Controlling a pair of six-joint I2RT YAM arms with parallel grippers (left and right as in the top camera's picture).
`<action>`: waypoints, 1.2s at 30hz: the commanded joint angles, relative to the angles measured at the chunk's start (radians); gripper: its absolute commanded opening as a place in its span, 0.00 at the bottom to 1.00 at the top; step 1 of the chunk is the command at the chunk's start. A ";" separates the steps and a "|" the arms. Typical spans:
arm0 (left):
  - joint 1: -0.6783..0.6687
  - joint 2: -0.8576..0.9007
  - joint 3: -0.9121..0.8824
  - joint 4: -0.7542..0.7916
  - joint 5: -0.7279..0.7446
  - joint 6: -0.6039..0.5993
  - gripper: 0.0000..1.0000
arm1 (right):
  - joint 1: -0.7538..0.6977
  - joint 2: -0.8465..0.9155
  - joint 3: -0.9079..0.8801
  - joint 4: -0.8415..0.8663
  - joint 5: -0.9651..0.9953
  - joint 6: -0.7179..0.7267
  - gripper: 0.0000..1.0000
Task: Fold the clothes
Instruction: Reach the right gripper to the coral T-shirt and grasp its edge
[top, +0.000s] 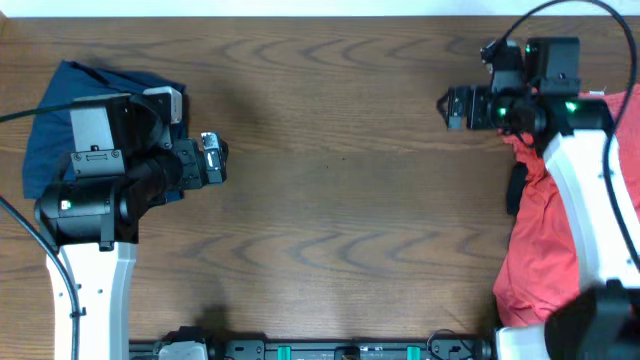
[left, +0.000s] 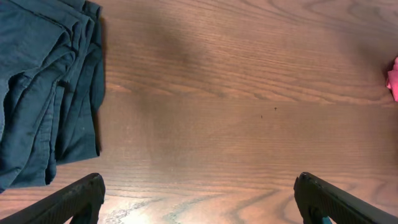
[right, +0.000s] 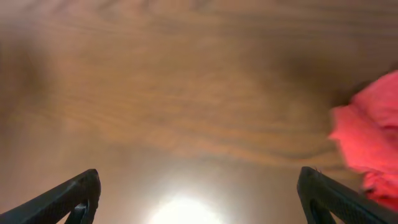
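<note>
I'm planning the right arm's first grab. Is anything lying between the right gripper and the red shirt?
Nothing visible does. The open right gripper hangs over the table. The red shirt lies close beside it, with only wood between them.

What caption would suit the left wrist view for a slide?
Open left gripper over the wooden table, with a navy garment lying at the frame's left.
</note>
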 joint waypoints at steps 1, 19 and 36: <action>-0.003 -0.004 0.025 0.001 0.014 -0.003 0.98 | -0.039 0.089 0.037 0.077 0.247 0.134 0.96; -0.003 -0.003 0.023 0.006 0.017 -0.009 0.98 | -0.129 0.506 0.037 0.406 0.300 0.135 0.92; -0.003 -0.003 0.023 0.006 0.017 -0.009 0.98 | -0.192 0.257 0.042 0.382 0.401 0.099 0.01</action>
